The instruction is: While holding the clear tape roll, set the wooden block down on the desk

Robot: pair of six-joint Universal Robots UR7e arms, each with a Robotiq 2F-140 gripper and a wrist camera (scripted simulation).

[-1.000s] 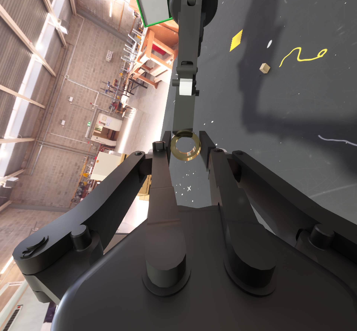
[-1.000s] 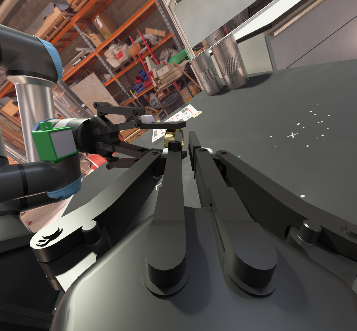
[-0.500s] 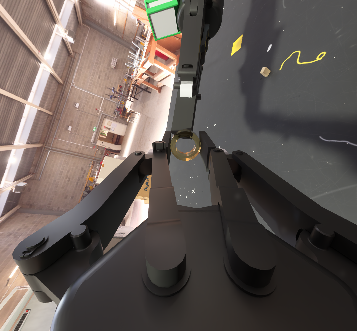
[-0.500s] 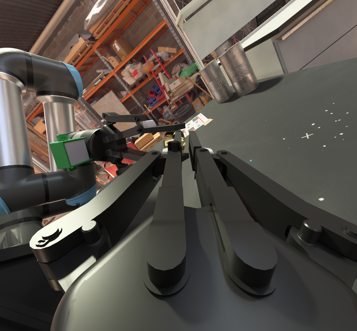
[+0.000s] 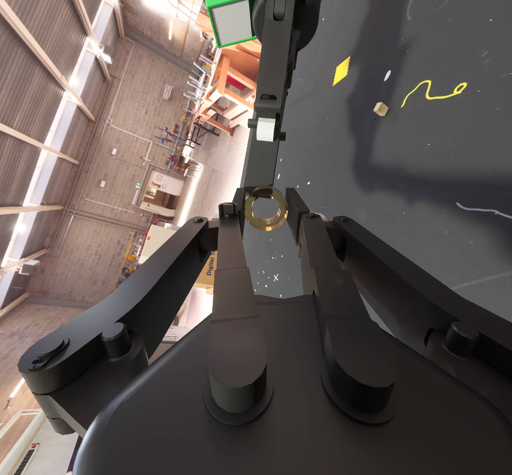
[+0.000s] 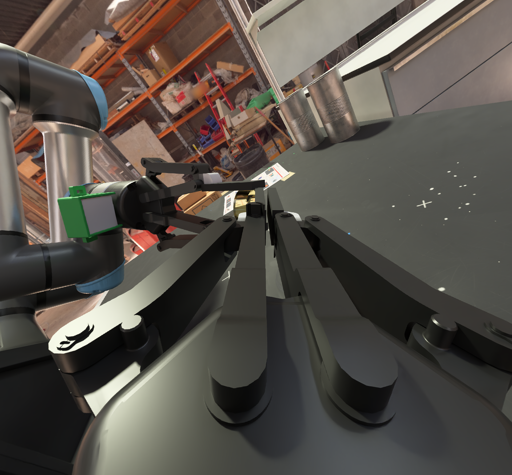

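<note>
My left gripper (image 5: 266,201) is shut on the clear tape roll (image 5: 266,224), an amber ring held above the dark desk (image 5: 415,254). My right gripper (image 5: 259,183) reaches down from the top of this view, its tips at the roll's upper rim. In the right wrist view my right gripper (image 6: 266,201) is shut and empty. There the roll (image 6: 241,204) shows just left of its left finger, and the left arm (image 6: 69,262) comes in from the left. The small wooden block (image 5: 381,109) lies on the desk, apart from both grippers.
A yellow note (image 5: 342,71), a yellow cord (image 5: 432,93) and a white cord (image 5: 476,209) lie on the desk. Two metal cans (image 6: 300,121) (image 6: 335,112) stand at the far edge. Printed sheets (image 6: 273,177) lie near the desk's edge by the grippers.
Both views swung a little. The roll stayed in my left gripper with the right fingertips at its rim. The block lies where it was.
</note>
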